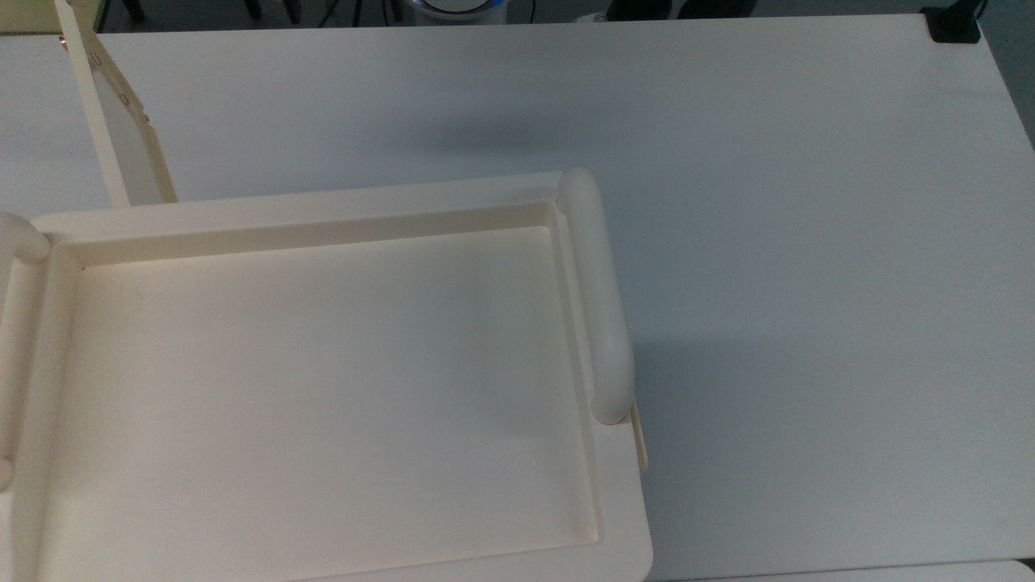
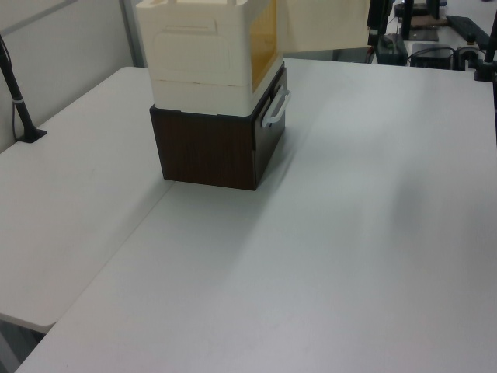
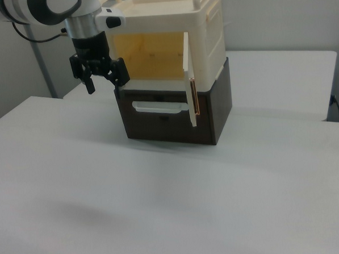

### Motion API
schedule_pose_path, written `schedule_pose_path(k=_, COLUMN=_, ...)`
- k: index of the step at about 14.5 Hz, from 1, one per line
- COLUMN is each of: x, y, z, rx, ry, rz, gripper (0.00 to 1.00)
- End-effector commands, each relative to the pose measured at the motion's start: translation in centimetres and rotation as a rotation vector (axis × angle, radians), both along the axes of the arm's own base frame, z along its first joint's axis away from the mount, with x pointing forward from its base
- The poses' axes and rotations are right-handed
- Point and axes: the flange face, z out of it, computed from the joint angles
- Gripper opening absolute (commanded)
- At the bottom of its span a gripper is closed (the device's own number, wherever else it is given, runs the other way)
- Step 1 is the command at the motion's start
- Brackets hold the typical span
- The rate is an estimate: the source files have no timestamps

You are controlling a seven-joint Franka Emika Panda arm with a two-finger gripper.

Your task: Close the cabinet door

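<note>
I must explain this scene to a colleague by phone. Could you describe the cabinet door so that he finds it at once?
On the white table stands a dark brown box with a cream cabinet stacked on it. The cabinet door is the thin cream panel standing open from the cabinet's yellow-lit front, on the right view's right. Unlike the white handle on the brown box below, it is flat and has a copper-coloured edge.

1. We see a white surface [image 2: 349, 233] spanning the scene.
2. A dark brown drawer unit [image 3: 214, 116] stands on it, with a pale handle [image 3: 160, 108] on its front.
3. We see a black clamp [image 1: 954, 24] at the surface's far corner in the top view.
</note>
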Motion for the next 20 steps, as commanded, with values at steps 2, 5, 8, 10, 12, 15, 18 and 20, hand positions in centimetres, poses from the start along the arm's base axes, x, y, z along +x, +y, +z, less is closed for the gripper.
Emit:
schedule_pose_path(k=2, x=-0.1, y=0.3, z=0.0, rx=-0.022, ry=-0.008, rz=0.007, gripper=1.00)
schedule_pose_path(k=5, x=-0.1, y=0.3, z=0.0, rx=-0.022, ry=-0.008, rz=0.007, gripper=1.00)
schedule_pose_path(k=8, x=-0.2, y=0.1, z=0.3, rx=-0.022, ry=-0.011, rz=0.004, gripper=1.00)
schedule_pose_path(k=10, x=-0.6, y=-0.3, z=0.8, rx=-0.021, ry=-0.017, rz=0.000, gripper=1.00)
schedule_pose_path(k=12, x=-0.7, y=-1.5, z=1.4, rx=-0.020, ry=-0.034, rz=-0.020, gripper=1.00)
schedule_pose_path(k=15, x=0.1, y=-2.4, z=2.8, rx=-0.021, ry=-0.136, rz=-0.059, gripper=1.00)
schedule_pose_path(k=18, x=0.1, y=-4.0, z=3.3, rx=-0.025, ry=-0.170, rz=-0.124, gripper=0.87)
schedule_pose_path(k=20, x=0.1, y=-6.9, z=4.3, rx=-0.016, ry=-0.246, rz=-0.207, gripper=0.75)
